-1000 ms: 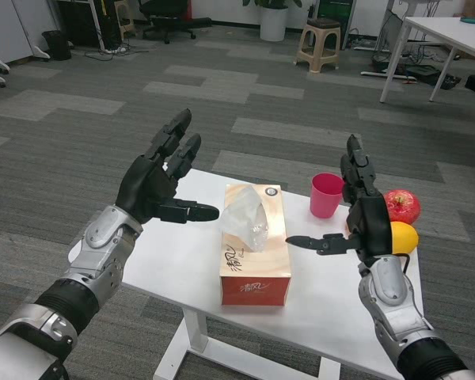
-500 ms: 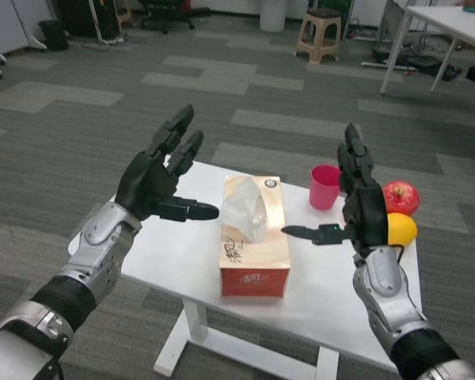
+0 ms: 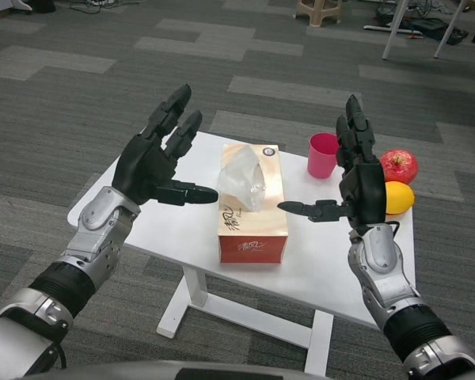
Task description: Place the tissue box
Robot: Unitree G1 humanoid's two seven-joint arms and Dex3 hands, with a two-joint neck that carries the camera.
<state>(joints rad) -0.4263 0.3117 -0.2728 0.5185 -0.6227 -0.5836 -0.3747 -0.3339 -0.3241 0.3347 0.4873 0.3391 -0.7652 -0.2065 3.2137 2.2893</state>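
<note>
Open and empty, the left hand (image 3: 152,168) and right hand (image 3: 358,186) flank the tissue box (image 3: 251,207) standing mid-bench (image 3: 142,233), the right having stayed in place over the past second, with no grasp begun yet.

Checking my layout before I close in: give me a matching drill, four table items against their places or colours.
Things:
1. tissue box
2. cup
3. apple
4. lemon

Descriptions:
A. yellow, at the table's right edge, nearer the robot than the red fruit
B. pink, upright, behind the right hand
C. orange, mid-table between both open hands, tissue sticking out on top
D. red, far right corner

Pairs: 1-C, 2-B, 3-D, 4-A
</note>
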